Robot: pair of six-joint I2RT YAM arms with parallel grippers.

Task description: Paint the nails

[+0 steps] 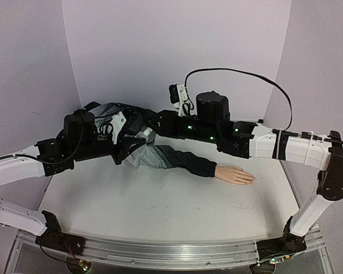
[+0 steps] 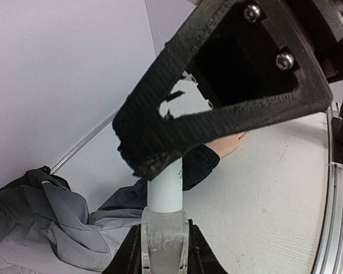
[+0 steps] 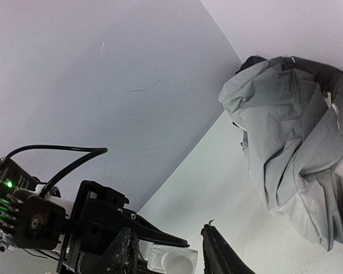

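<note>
Now | hand [image 1: 233, 174] lies left-right, nails [image 1: 250, 180] rightward | left end effector [image 2: 164, 258] clenches bottle [image 2: 164, 194] | right end effector [image 3: 166, 254] unclear

Soft, even, violet-tinged light, faint shadows, fisheye bend and close-up blur in both wrist views.

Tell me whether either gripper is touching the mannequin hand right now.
No; in the top view the mannequin hand lies bare on the table, with nothing against it but its own sleeve.
</note>
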